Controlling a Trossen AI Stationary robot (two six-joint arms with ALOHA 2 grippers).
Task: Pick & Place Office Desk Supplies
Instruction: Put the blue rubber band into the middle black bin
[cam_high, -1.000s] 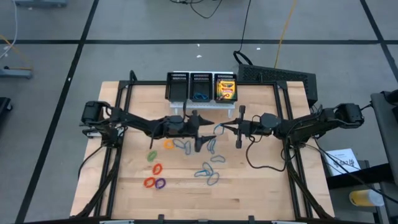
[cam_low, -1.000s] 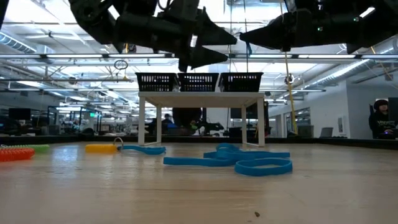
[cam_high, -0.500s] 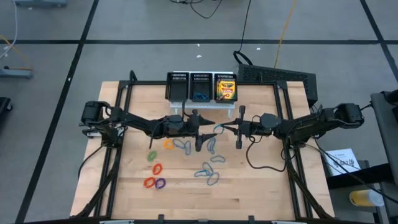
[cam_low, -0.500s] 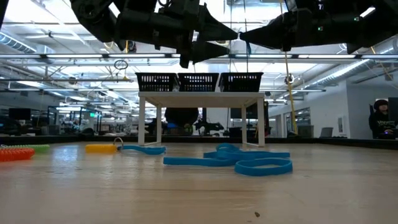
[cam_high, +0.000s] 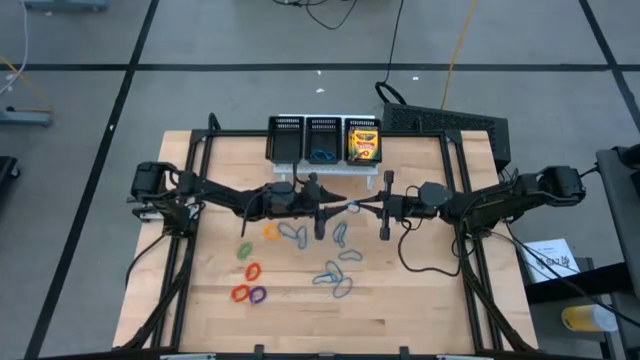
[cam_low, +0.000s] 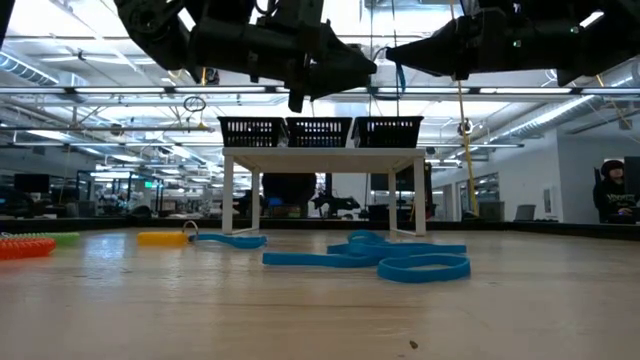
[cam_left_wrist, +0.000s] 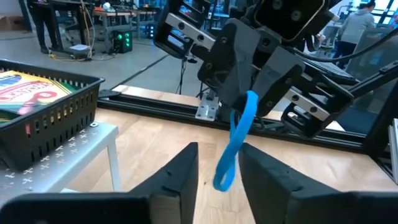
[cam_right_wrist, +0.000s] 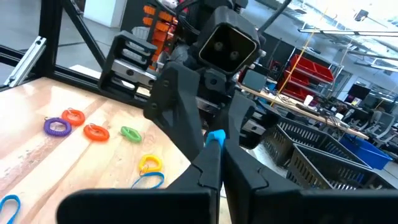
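1. Left gripper (cam_high: 333, 207) mid-air over table (cam_high: 420, 290); fingers part-closed either side of hanging blue loop (cam_left_wrist: 238, 140), contact unclear.
2. Right gripper (cam_high: 360, 207) clamped on loop's top end, facing left gripper.

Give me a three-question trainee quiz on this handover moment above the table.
1. True or false: the right gripper pinches a blue loop.
2. Which organiser compartment holds crayon boxes: A left, B middle, C right?
3. The left gripper's fingers stand on either side of the ____ loop.

Key: 1 true; 2 C, seen from above; 3 blue.
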